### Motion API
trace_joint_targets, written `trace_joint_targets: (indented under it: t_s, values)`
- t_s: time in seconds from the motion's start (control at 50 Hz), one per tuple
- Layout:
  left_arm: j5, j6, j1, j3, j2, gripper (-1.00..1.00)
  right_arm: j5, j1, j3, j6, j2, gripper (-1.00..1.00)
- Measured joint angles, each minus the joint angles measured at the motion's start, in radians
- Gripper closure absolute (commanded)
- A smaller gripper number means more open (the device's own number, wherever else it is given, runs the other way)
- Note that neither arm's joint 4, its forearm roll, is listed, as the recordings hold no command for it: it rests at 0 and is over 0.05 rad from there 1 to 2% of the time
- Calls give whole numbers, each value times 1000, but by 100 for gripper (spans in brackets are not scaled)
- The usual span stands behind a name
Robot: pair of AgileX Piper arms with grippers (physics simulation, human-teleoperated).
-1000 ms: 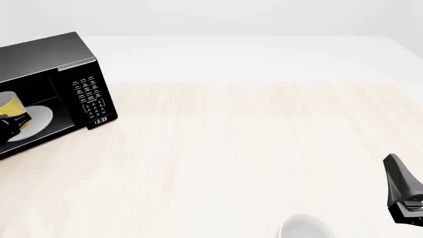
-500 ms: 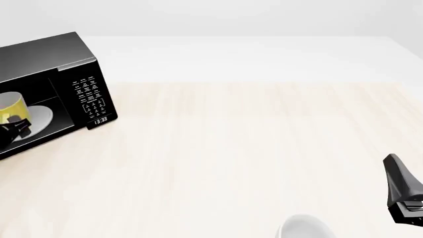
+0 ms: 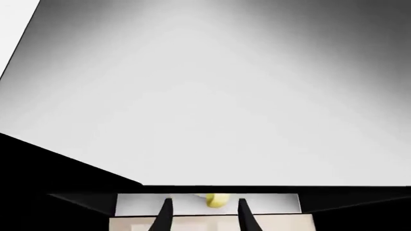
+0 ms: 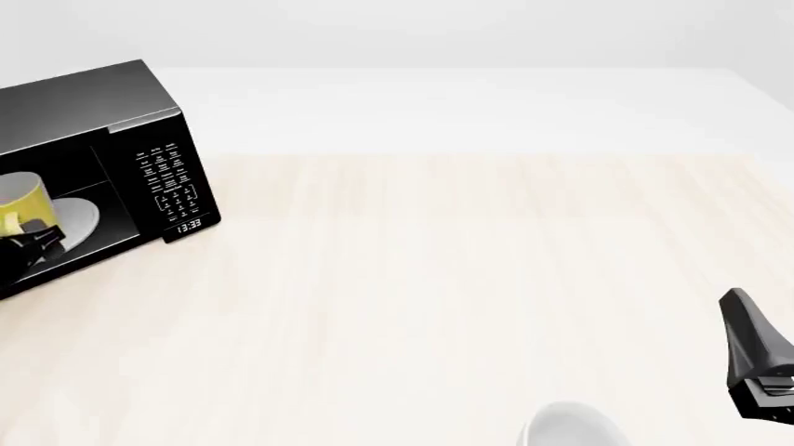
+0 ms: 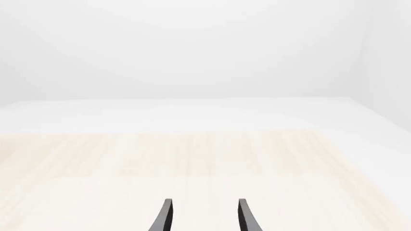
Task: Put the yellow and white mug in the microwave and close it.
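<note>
The yellow and white mug (image 4: 18, 203) stands upright on the white round plate (image 4: 77, 220) inside the open black microwave (image 4: 87, 102) at the far left of the front view. My left gripper (image 4: 37, 243) hangs just in front of the mug at the cavity's mouth. In the left wrist view the left gripper (image 3: 204, 216) is open with nothing between its fingers, and a bit of the yellow mug (image 3: 217, 200) shows beyond the tips. My right gripper (image 4: 747, 325) hovers over the table's near right, and the right gripper (image 5: 204, 216) is open and empty.
The microwave's button panel (image 4: 174, 186) faces the table's middle; its door is out of view. A plain white rounded vessel (image 4: 568, 427) sits at the near edge, left of the right gripper. Pale wooden tabletop (image 4: 471, 269) spreads between microwave and right arm.
The left gripper has let go of the mug, which went from tilted to upright on the plate, and has drawn back slightly toward the cavity's mouth. The right arm has not moved.
</note>
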Motion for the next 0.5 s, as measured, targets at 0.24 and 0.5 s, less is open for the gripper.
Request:
trace_joint_targets:
  t_s: [0.24, 0.5]
  values:
    - [10, -5, -15, 41, -58, -100, 0, 0, 0, 0, 0, -100]
    - [40, -16, -26, 96, -166, -100, 0, 0, 0, 0, 0, -100]
